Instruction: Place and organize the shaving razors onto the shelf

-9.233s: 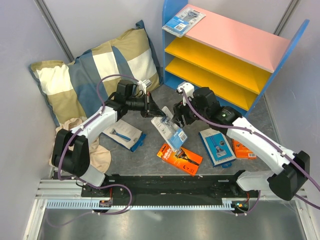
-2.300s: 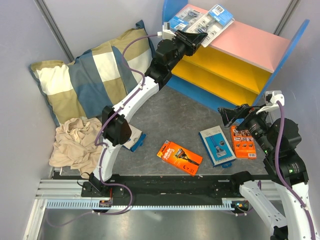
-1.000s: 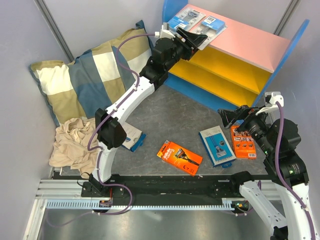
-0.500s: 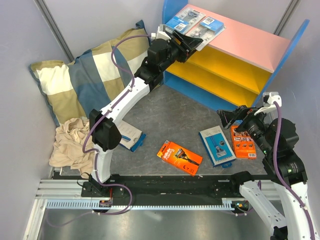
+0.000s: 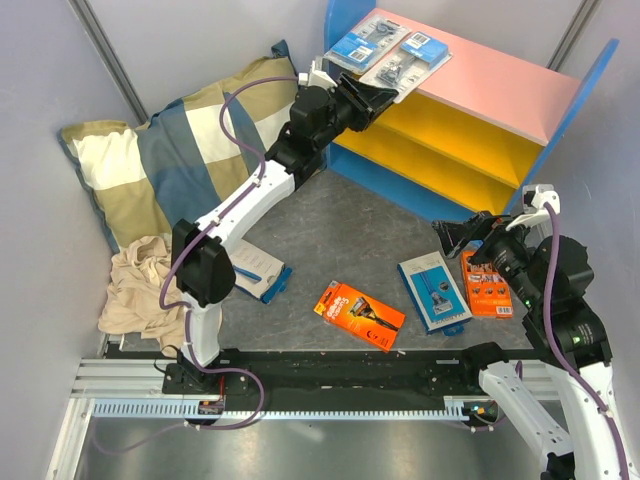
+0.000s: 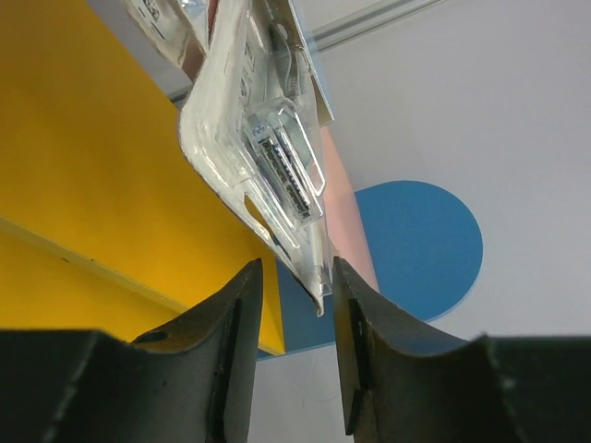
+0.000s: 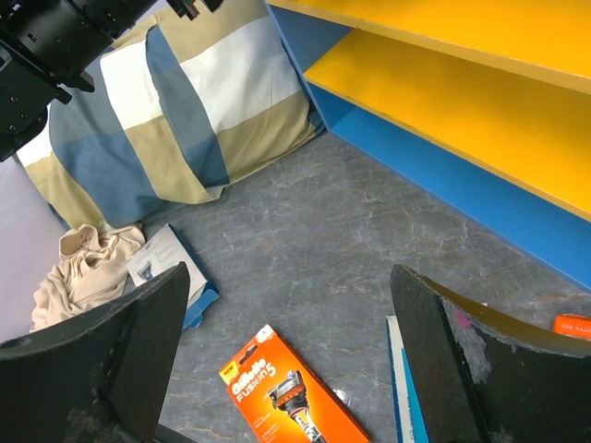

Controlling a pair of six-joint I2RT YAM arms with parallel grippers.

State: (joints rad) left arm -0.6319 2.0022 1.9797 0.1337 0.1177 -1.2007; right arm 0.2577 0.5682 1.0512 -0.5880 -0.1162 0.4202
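The orange box (image 7: 286, 401), marked "Gillette Fusion5", lay flat on the counter (image 7: 351, 240), apart from the fully released right end effector (image 5: 452, 236), while a clear blister pack (image 6: 277, 157) sat on the pink top of the shelf (image 5: 490, 85), its edge between the parted, unclenched jaws of the left end effector (image 6: 295, 272).

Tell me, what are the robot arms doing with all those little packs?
They're loading the shelf. The left gripper is up at the pink top board, its fingers either side of the edge of a clear razor pack; whether it's squeezing is hard to tell. Another pack lies beside it. The right gripper hangs open above the table, where four packs wait.
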